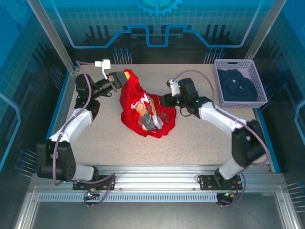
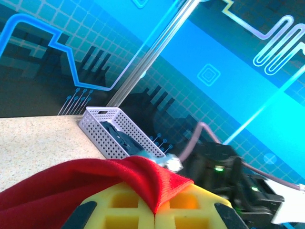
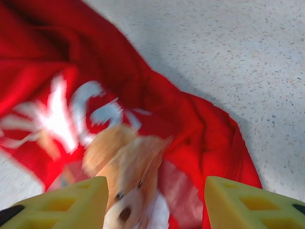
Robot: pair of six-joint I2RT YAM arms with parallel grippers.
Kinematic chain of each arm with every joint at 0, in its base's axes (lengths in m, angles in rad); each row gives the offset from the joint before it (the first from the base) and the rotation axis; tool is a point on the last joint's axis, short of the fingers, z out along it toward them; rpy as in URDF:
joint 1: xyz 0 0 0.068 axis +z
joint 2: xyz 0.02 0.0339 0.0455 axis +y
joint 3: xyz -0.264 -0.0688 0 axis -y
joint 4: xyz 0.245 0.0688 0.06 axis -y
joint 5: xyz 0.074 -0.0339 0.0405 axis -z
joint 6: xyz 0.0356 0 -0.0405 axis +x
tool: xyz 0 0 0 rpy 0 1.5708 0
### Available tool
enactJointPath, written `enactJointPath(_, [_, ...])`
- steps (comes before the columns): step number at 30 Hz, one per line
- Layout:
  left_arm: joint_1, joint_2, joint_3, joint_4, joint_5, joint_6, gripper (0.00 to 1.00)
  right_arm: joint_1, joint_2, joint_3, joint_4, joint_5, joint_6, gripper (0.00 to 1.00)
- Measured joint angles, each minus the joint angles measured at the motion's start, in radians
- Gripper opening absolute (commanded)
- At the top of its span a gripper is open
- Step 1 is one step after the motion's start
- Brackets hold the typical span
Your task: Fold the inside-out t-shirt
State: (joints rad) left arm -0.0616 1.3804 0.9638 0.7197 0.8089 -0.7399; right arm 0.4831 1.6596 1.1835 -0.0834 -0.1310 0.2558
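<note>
The red inside-out t-shirt (image 1: 131, 98) lies bunched in the middle of the table, its teddy-bear print (image 1: 147, 117) and white lettering facing up. My left gripper (image 1: 120, 81) is shut on the shirt's far upper edge and holds it lifted above the heap. In the left wrist view the yellow fingers (image 2: 119, 205) of the left gripper (image 2: 156, 210) pinch a fold of the red shirt (image 2: 57, 186). My right gripper (image 1: 164, 101) hangs open just over the shirt's right side. In the right wrist view the shirt (image 3: 200, 119) and blurred bear print (image 3: 124, 157) lie below the right gripper (image 3: 155, 200), not held.
A white perforated basket (image 1: 242, 103) with a dark navy garment (image 1: 236, 85) stands at the back right, also seen as the basket (image 2: 102, 129) in the left wrist view. Speckled tabletop (image 1: 200, 143) lies bare in front of the shirt. Metal frame posts stand at the back corners.
</note>
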Motion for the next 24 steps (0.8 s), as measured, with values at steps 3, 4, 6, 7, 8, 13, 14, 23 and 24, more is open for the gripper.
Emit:
enactJointPath(3, [0.0, 0.0, 0.0, 0.024, 0.011, -0.021, 0.0, -0.002, 0.174, 0.15, -0.035, 0.011, 0.007, 0.65])
enactJointPath(4, [0.0, 0.0, 0.0, 0.027, 0.013, -0.023, 0.0, -0.002, 0.227, 0.196, -0.047, 0.014, 0.007, 0.66])
enactJointPath(6, [0.0, 0.0, 0.0, 0.029, 0.018, -0.026, 0.0, -0.002, 0.316, 0.269, -0.077, 0.023, 0.003, 0.68])
enactJointPath(7, [0.0, 0.0, 0.0, 0.03, 0.019, -0.029, 0.0, -0.002, 0.363, 0.307, -0.101, 0.028, 0.002, 0.68])
enactJointPath(8, [0.0, 0.0, 0.0, 0.031, 0.02, -0.03, 0.0, -0.002, 0.407, 0.347, -0.13, 0.035, 0.0, 0.68])
enactJointPath(13, [0.0, 0.0, 0.0, 0.035, 0.02, -0.04, 0.0, 0.007, 0.573, 0.5, -0.253, 0.088, -0.014, 0.32])
enactJointPath(14, [0.0, 0.0, 0.0, 0.035, 0.02, -0.04, 0.0, 0.01, 0.586, 0.509, -0.27, 0.098, -0.017, 0.19])
enactJointPath(23, [0.024, 0.0, 0.034, 0.034, 0.019, -0.049, 0.0, -0.078, 0.293, 0.295, -0.278, 0.119, -0.024, 0.0])
enactJointPath(24, [0.033, 0.001, 0.047, 0.035, 0.019, -0.057, 0.0, -0.11, 0.201, 0.235, -0.255, 0.115, -0.015, 0.0])
